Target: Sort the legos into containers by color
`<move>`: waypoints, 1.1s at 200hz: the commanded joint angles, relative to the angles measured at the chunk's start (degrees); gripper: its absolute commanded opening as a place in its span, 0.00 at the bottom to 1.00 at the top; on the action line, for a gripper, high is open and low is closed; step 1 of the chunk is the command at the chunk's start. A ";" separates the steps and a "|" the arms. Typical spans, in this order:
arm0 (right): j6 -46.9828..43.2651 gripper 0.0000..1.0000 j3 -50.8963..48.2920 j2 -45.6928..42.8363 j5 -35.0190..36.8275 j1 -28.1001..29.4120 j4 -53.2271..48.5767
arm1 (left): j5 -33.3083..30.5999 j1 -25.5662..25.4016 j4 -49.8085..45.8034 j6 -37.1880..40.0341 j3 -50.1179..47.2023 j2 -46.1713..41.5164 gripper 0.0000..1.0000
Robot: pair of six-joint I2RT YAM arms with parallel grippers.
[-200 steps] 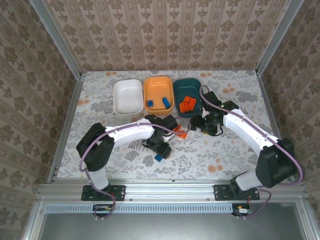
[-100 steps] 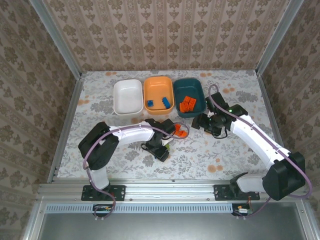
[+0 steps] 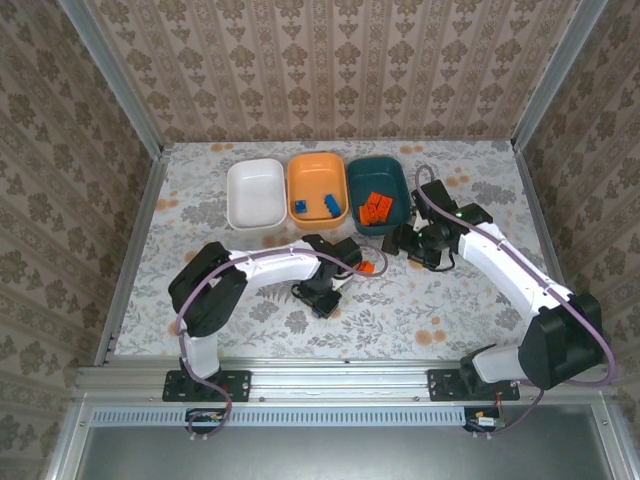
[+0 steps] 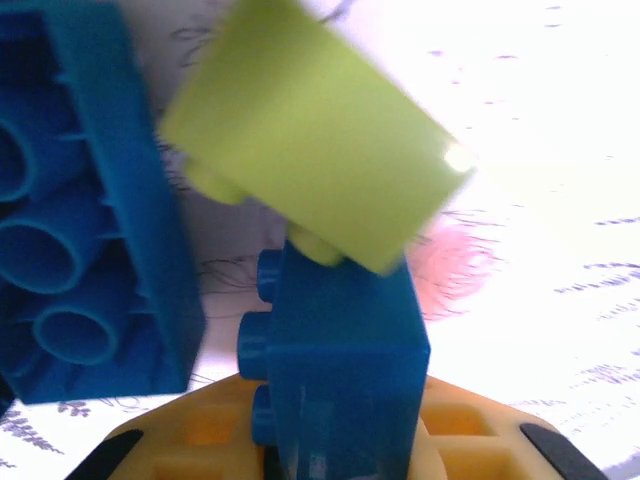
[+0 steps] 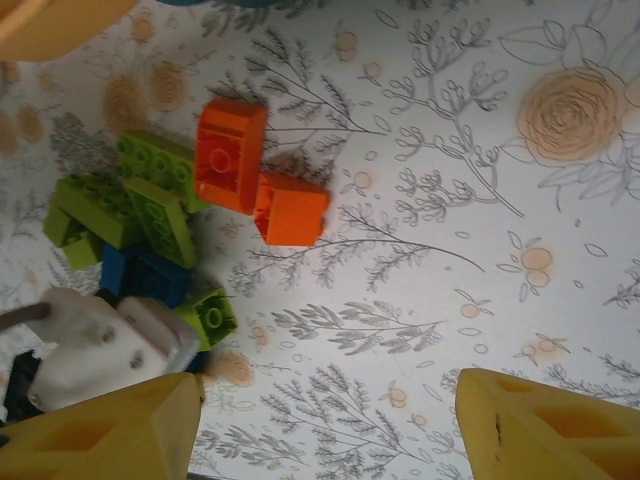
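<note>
From above, the left hand (image 3: 322,296) was seen low on the table (image 3: 200,215) beside loose legos (image 3: 362,266), below three bowls (image 3: 255,195). At the left wrist, a blue brick (image 4: 340,370) was clamped between its fingers (image 4: 470,440). At the right wrist, the right hand (image 5: 330,420) was spread wide and empty, with orange bricks (image 5: 232,152) seen on the table ahead.

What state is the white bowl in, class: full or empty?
Empty. From above, the white bowl shows a bare floor, while the orange bowl holds blue bricks.
</note>
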 commanded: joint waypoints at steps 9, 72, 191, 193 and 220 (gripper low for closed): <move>-2.10 0.69 1.74 0.52 -3.15 -1.74 0.88 | 0.33 -0.14 -8.84 -0.35 3.19 -7.41 0.13; -4.73 0.69 1.38 1.98 -4.25 -3.67 0.57 | 7.13 20.46 -7.24 -6.80 15.94 -12.48 0.13; -1.83 0.69 -1.03 -1.57 -5.27 -2.49 0.55 | -1.50 29.49 -19.41 -4.03 72.45 34.48 0.13; -1.98 0.69 -1.00 -1.54 -5.19 -2.44 0.53 | -1.45 29.54 -19.40 -4.03 72.62 34.73 0.13; -2.36 0.69 -0.89 -2.08 -3.95 -1.71 -0.54 | 0.22 29.54 -18.97 -3.78 73.56 37.13 0.14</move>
